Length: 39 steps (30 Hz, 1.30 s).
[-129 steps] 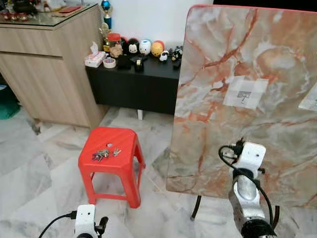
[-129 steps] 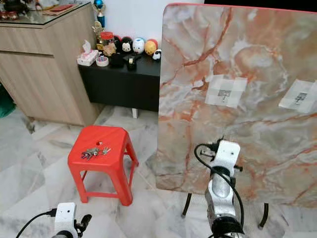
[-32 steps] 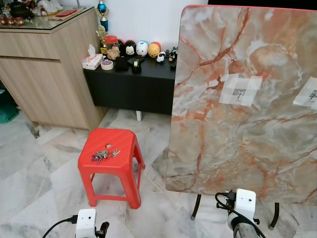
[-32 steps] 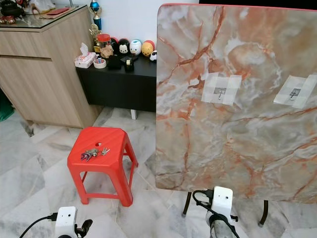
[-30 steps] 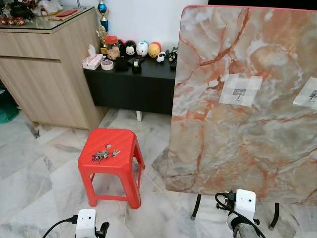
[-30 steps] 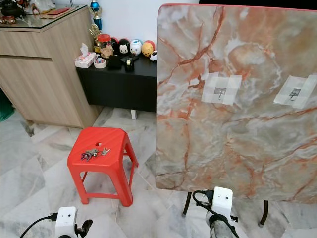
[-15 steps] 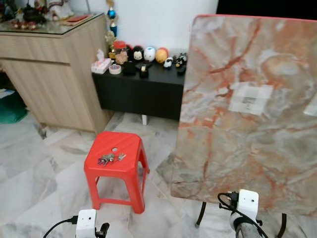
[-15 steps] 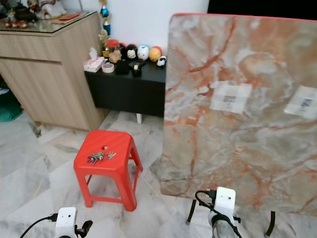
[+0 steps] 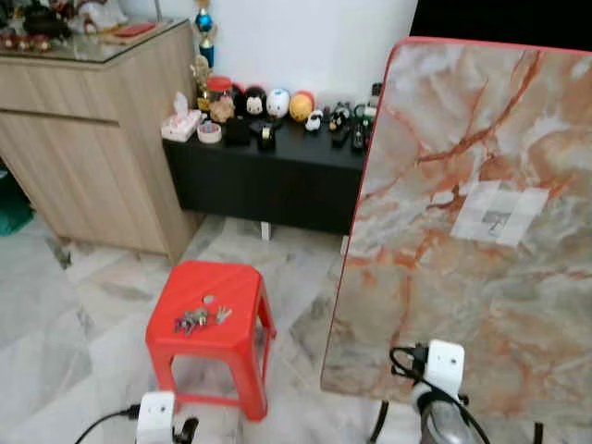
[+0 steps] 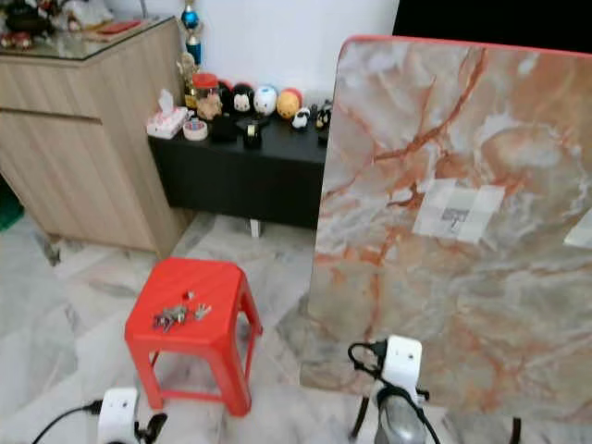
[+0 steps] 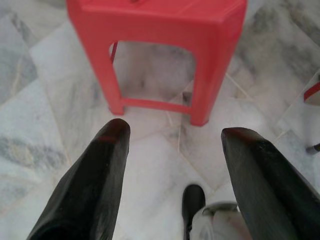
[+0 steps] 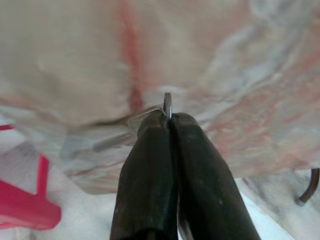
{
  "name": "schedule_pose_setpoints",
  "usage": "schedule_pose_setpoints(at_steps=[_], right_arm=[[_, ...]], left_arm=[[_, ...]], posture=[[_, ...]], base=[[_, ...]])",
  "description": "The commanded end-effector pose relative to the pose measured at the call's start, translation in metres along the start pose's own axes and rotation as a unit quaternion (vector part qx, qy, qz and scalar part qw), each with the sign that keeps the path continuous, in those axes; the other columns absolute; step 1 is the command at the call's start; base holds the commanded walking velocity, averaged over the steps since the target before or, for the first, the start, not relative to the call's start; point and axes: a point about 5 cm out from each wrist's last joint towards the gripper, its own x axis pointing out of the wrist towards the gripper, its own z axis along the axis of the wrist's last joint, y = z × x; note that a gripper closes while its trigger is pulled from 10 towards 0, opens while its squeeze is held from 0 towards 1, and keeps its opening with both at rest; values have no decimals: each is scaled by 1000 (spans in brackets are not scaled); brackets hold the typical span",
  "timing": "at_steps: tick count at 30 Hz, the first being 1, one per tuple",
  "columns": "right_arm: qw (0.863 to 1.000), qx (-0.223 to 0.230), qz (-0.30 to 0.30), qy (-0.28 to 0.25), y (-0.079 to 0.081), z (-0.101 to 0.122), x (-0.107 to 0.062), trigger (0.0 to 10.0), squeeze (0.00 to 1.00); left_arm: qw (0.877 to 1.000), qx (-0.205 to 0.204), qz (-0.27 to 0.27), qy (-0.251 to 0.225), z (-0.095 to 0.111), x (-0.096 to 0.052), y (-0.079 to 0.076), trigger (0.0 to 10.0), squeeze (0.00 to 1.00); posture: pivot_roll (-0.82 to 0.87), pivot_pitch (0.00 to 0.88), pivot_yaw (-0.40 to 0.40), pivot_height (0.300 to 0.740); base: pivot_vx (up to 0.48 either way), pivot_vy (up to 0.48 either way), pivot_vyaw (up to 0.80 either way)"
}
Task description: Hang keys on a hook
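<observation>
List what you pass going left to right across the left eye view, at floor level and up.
Light wooden cabinet → red plastic stool holding a bunch of keys → upright orange-veined marble board with a taped-on hook.

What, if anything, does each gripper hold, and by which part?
The right gripper is shut on a thin metal ring, pinched at its lower edge between the fingertips; what hangs from it is hidden. The left gripper is open and holds nothing.
</observation>
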Motion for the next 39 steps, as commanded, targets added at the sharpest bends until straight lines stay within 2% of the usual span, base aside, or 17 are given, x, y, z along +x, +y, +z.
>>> schedule_pose_setpoints(at_steps=[1,9,10,12,13,14,15,16,17,20,24,28,30,31,33,36,39], right_arm=[[999,-2,-34,-14,-9,2,-1,10000,0],[995,6,-82,-61,-15,18,1,10000,0],[993,1,-87,-74,-16,23,2,10000,0],[986,-43,-99,-124,-17,40,2,10000,0],[978,-86,-113,-150,-18,50,3,10000,0],[978,-86,-113,-150,-18,50,3,10000,0],[972,-104,-124,-167,-19,56,2,10000,0],[954,-158,-147,-210,-22,70,-1,10000,0],[946,-175,-156,-224,-23,74,-2,10000,0],[933,-180,-174,-257,-26,86,-6,10000,0],[908,-216,-197,-300,-26,100,-16,10000,0],[894,-235,-195,-327,-23,109,-20,10000,0],[879,-253,-202,-350,-20,121,-20,10000,0],[879,-253,-202,-350,-20,121,-20,10000,0],[869,-259,-206,-367,-18,135,-18,10000,0],[867,-264,-202,-372,-15,141,-16,10000,0],[855,-281,-199,-387,-10,151,-14,10000,0]], left_arm=[[1000,4,-4,23,-13,-5,-2,10000,0],[1000,3,-3,27,-16,-6,-1,10000,0],[1000,3,-2,27,-16,-6,-1,10000,0],[1000,2,-2,27,-16,-6,-1,10000,0],[1000,2,-3,27,-16,-6,-2,10000,0],[1000,2,-3,27,-16,-6,-2,10000,0],[1000,2,-3,27,-16,-6,-2,10000,0],[1000,1,-4,26,-16,-6,-2,10000,0],[1000,1,-4,26,-16,-6,-2,10000,0],[1000,0,-4,25,-15,-6,-2,10000,0],[1000,-1,-5,25,-16,-6,-3,10000,0],[1000,0,-6,26,-16,-6,-3,10000,0],[1000,0,-7,25,-15,-6,-3,10000,0],[1000,0,-7,25,-15,-6,-3,10000,0],[1000,0,-7,24,-14,-5,-3,10000,0],[1000,0,-7,23,-13,-5,-3,10000,0],[1000,-1,-7,22,-13,-5,-3,10000,0]], posture=[[92,0,-45,740],[93,0,-46,740],[92,0,-46,740],[92,0,-46,740],[87,0,-45,740],[87,0,-45,740],[87,0,-45,740],[87,0,-45,740],[87,0,-45,740],[89,0,-48,740],[86,0,-46,740],[81,0,-40,740],[81,0,-40,740],[81,0,-40,740],[82,0,-41,740],[79,0,-40,740],[81,0,-42,740]], base=[[0,0,0],[0,0,0],[0,0,0],[0,0,0],[0,0,0],[0,0,0],[0,0,0],[0,0,0],[0,0,0],[0,0,0],[0,0,0],[0,0,0],[0,0,0],[0,0,0],[0,0,0],[0,0,0],[0,0,0]])
